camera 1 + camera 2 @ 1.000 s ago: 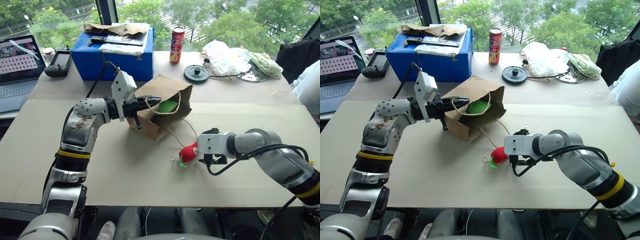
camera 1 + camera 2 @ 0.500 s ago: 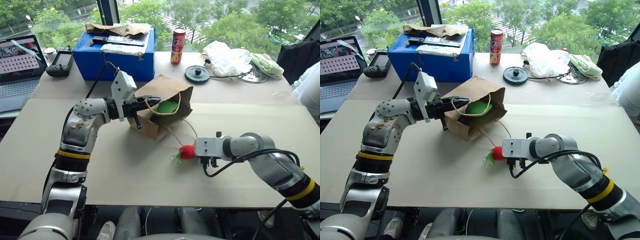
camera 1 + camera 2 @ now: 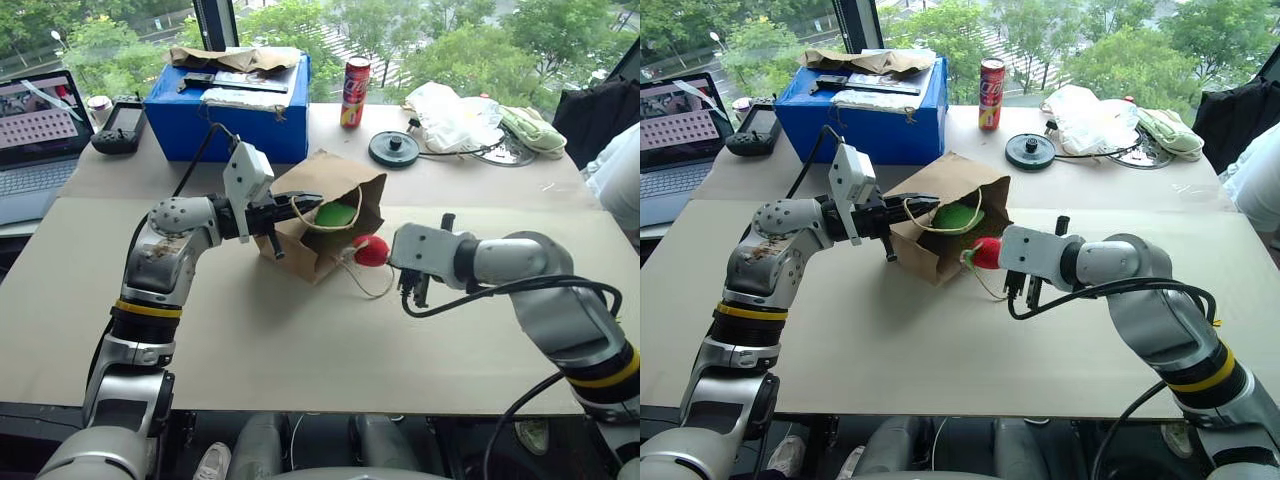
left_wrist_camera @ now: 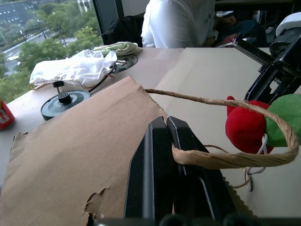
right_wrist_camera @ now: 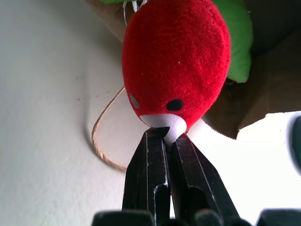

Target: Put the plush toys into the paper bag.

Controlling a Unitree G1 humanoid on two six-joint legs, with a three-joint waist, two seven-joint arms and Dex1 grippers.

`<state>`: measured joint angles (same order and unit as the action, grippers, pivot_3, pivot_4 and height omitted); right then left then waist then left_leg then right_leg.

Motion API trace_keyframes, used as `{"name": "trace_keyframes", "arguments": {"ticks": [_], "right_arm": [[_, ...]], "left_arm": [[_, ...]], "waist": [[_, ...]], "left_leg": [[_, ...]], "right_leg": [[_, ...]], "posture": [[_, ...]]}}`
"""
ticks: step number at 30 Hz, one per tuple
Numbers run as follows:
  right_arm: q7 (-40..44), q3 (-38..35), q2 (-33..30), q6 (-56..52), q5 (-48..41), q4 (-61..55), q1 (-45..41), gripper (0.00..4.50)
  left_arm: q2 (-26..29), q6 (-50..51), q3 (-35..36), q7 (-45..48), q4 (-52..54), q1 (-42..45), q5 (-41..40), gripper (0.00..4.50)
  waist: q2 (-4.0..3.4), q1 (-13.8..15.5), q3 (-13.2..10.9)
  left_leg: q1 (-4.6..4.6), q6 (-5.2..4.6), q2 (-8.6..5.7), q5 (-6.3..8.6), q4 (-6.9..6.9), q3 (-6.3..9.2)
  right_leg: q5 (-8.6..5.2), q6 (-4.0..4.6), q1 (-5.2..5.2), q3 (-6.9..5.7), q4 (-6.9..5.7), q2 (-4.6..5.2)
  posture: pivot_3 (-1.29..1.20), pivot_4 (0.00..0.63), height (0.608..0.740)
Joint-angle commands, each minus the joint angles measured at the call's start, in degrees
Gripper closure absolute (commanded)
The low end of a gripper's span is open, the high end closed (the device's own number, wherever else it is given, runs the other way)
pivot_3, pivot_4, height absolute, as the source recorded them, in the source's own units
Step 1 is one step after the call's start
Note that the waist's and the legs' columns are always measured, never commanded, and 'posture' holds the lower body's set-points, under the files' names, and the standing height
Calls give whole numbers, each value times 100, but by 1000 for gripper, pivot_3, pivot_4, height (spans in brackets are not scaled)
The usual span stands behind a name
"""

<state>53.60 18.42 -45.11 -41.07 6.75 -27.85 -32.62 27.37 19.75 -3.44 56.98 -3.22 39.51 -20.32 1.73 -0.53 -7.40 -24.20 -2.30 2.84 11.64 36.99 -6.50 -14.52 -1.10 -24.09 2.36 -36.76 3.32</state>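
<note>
At nine o'clock of the bench [image 3: 120,330], the left claw [image 3: 310,208] is pressed together on a twine handle [image 4: 221,157], holding up the mouth of the paper bag [image 3: 330,180], which lies on its side at the middle. One bright green plush toy [image 3: 337,213] sits inside, partly hidden by the rim. At the bag's three o'clock, the right claw [image 3: 383,252] pinches the red chili plush toy [image 3: 370,250] at the mouth; its stem is hard to make out. Two toys, one bag.
</note>
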Motion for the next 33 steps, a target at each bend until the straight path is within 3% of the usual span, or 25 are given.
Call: {"name": "trace_keyframes", "arguments": {"ticks": [1,7,11,17,28,33], "right_arm": [[-359,309,294,-344,382,257,-383,4448],[-828,1099,1100,-745,948,814,-896,4448],[-1240,1551,1986,-1081,1253,1196,-1383,4448],[-1578,1683,2587,-1012,1417,1476,-1582,4448],[-1548,1146,2721,-1453,1107,1196,-1390,914],[-1451,725,2598,-1919,847,704,-1227,914]], "left_arm": [[22,-104,42,9,119,129,-7,4500],[49,-83,45,23,157,120,-21,4500],[30,-70,21,17,170,117,-22,4500],[23,-80,9,27,158,119,-18,4500],[11,-89,-3,29,143,115,-10,4500],[11,-95,-1,30,136,105,-7,4500]], "waist": [[0,-4,0],[-1,-14,0],[-2,-37,0],[-2,4,0],[-3,-31,0],[-3,-25,0]], "left_leg": [[-1,0,0,0,0,-2],[-6,0,0,0,-1,-2],[-8,2,1,-1,-1,-4],[-11,3,-1,-2,0,-3],[-10,3,1,-2,-2,0],[-10,3,1,-1,-3,0]], "right_leg": [[0,0,-1,1,0,0],[0,1,-6,-2,-1,0],[1,2,-13,1,-6,-1],[2,3,-6,-11,-28,5],[1,3,-9,-12,-29,1],[1,3,-8,-12,-29,2]], "posture": [[0,150,739],[0,150,739],[0,150,739],[0,150,739],[0,150,739],[0,150,739]]}}
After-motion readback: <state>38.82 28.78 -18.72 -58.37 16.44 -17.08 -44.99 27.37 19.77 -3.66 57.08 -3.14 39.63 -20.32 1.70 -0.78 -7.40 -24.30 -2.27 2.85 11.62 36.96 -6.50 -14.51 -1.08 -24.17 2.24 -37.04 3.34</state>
